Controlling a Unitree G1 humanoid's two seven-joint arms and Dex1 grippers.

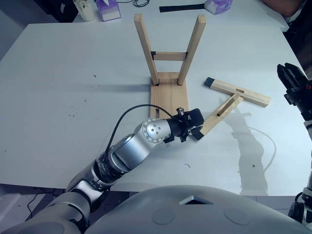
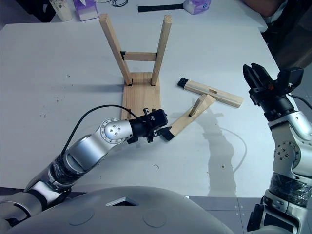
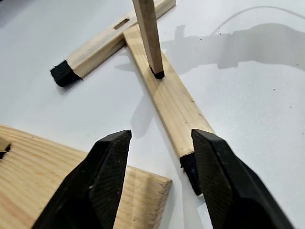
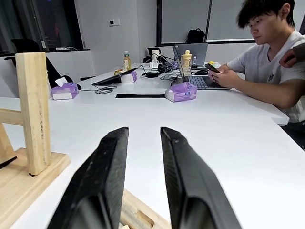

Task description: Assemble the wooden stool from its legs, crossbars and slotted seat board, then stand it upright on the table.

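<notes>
The slotted seat board [image 1: 168, 95] lies flat mid-table. Two legs [image 1: 146, 48] [image 1: 192, 48] stand up from its far end, joined by a crossbar [image 1: 169, 56]. To its right lies a loose slotted leg [image 1: 239, 92]. A second loose leg [image 1: 222, 113] lies diagonally against it, with a crossbar [image 3: 147, 28] sticking up from it. My left gripper [image 1: 191, 129] is open a little above the table. It hovers at the black-tipped near end of the diagonal leg [image 3: 162, 90], beside the seat board's corner [image 3: 43, 171]. My right gripper [image 2: 258, 78] hangs open above the table's right side, holding nothing.
Two purple tissue boxes [image 1: 108, 9] [image 1: 218, 6], a cup [image 1: 85, 9] and a black strip [image 1: 181, 8] line the far edge. The thin shadow of a cable [image 1: 267, 142] loops on the table near the right arm. Bare table spreads to the left of the seat board.
</notes>
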